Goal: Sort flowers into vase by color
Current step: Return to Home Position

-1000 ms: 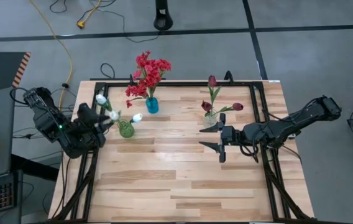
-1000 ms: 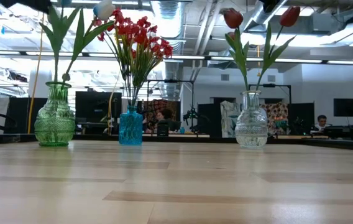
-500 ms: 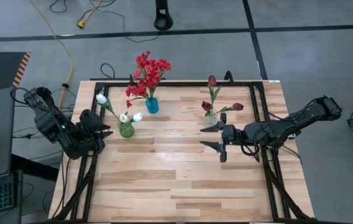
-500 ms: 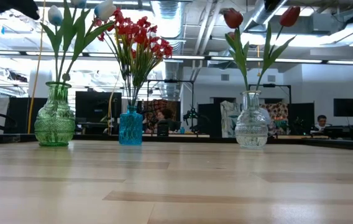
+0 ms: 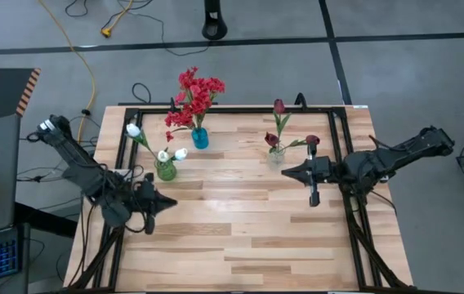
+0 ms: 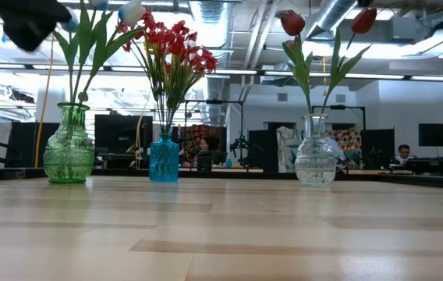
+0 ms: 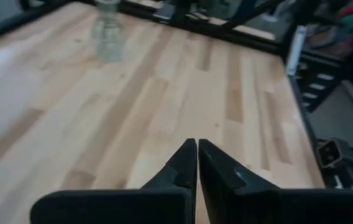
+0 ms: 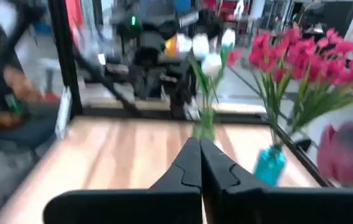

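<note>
**Sorting looks finished; both arms empty**

You have no loose stem on the light wooden table (image 5: 232,237), so I judge the sort complete, with only parking the arms left. The white tulips (image 5: 134,130) stand in the green glass vase (image 5: 165,170) at 10 o'clock. The bright red clustered blossoms (image 5: 195,91) are in the blue glass vase (image 5: 200,139) at 11, and the dark maroon tulips (image 5: 278,106) in the clear glass vase (image 5: 276,155) at 1. All stems run near upright, blooms up, fanning slightly. Your left gripper (image 5: 167,204), at 9 o'clock, and right gripper (image 5: 287,171), at 2 o'clock, each have fingers pressed together on nothing.
</note>
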